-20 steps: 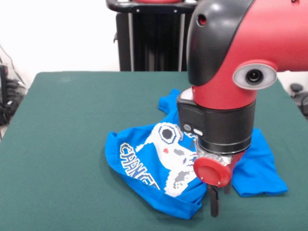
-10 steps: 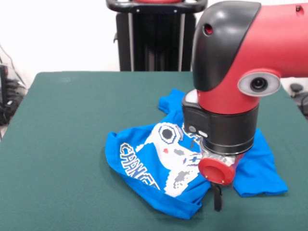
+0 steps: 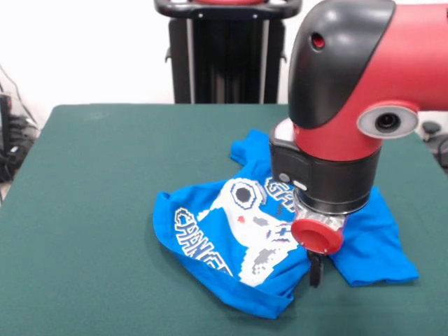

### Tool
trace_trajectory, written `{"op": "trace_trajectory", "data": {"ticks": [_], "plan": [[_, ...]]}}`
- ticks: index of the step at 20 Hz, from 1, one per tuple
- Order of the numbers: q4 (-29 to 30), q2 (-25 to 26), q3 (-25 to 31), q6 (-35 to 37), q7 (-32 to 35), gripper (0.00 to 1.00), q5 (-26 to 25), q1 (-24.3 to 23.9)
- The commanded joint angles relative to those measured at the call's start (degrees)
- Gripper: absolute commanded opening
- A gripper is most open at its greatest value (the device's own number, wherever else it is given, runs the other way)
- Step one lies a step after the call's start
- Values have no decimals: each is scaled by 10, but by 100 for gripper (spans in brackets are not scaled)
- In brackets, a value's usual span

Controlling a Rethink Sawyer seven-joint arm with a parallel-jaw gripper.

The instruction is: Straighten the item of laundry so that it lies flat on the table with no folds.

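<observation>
blue shirt (image 3: pixel 231 245) unchanged; gripper (image 3: pixel 315 271) stayed level, shifted twd table's (image 3: pixel 91 210) far side.

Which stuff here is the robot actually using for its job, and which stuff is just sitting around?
Part of the job:
- blue T-shirt, crumpled and folded over itself
- green table it lies on
- end effector, low over the shirt's near edge

Just there:
- black stand behind the table
- cables beside the table, at the picture's left edge

A robotics lab: a red and black robot arm (image 3: pixel 350 112) works over a green cloth counter (image 3: pixel 91 203), with a black metal stand (image 3: pixel 224 56) behind and a plain white wall (image 3: pixel 84 49).
</observation>
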Motion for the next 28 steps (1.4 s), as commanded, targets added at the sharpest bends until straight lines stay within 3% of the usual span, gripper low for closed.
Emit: {"op": "trace_trajectory", "data": {"ticks": [1,15,28], "plan": [[16,43,1,-31,63,100,-8,25],[12,86,-39,-57,60,100,-94,5],[28,77,-28,-74,22,100,-112,1]]}}
